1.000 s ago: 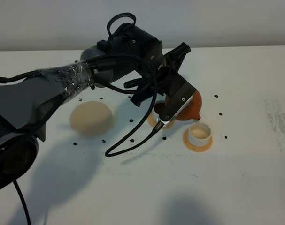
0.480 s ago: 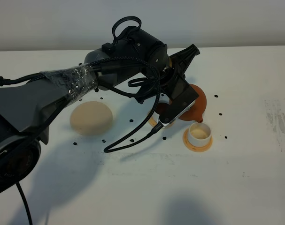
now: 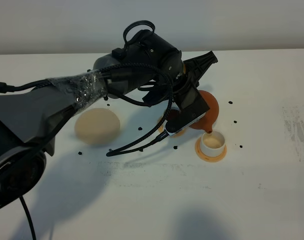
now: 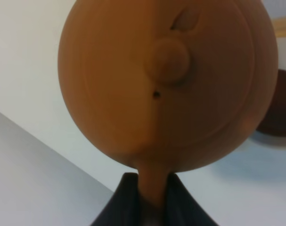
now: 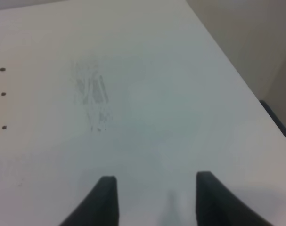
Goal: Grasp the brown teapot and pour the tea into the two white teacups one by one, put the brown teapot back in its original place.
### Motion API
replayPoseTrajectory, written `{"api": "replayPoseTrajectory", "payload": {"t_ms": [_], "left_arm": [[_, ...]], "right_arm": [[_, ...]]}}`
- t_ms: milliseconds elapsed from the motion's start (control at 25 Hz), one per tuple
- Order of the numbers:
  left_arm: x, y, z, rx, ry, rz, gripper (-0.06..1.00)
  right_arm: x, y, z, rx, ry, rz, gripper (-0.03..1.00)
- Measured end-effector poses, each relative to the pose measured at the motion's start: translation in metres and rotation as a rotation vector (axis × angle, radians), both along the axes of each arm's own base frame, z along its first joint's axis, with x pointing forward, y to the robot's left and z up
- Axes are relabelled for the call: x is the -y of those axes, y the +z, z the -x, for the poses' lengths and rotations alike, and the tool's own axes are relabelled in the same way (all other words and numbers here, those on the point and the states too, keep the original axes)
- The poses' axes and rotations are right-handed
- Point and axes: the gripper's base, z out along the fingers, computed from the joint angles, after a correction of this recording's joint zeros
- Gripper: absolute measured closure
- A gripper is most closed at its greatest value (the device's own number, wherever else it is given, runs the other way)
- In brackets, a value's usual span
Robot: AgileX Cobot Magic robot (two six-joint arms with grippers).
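Exterior high view: squat reddish-brown clay teapot, its loop handle clamped in the left gripper, tilts spout-down over the right-hand small white cylindrical teacup; should the spout stray past the rim, tea would probably spill onto the white bench.

it looks like a robot lab test bench: a bare white table meets a plain grey wall across the top of the frame, small black dots speckle its middle, and a cable-draped black arm reaches in from the left.
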Motion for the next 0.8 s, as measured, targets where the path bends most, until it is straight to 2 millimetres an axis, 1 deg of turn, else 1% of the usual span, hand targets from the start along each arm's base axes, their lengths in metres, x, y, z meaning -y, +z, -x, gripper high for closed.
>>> {"api": "replayPoseTrajectory", "payload": {"t_ms": [200, 600, 800], "left_arm": [[0.005, -0.003, -0.001, 0.031, -0.019, 0.005, 0.86], [0.013, 0.000, 0.002, 0.096, -0.079, 0.002, 0.86], [0.013, 0.000, 0.001, 0.121, -0.097, -0.021, 0.86]], "right_arm": [[0.000, 0.000, 0.000, 0.000, 0.000, 0.000, 0.57], [0.000, 0.000, 0.000, -0.001, 0.003, 0.005, 0.57], [0.000, 0.000, 0.000, -0.001, 0.003, 0.005, 0.57]]}}
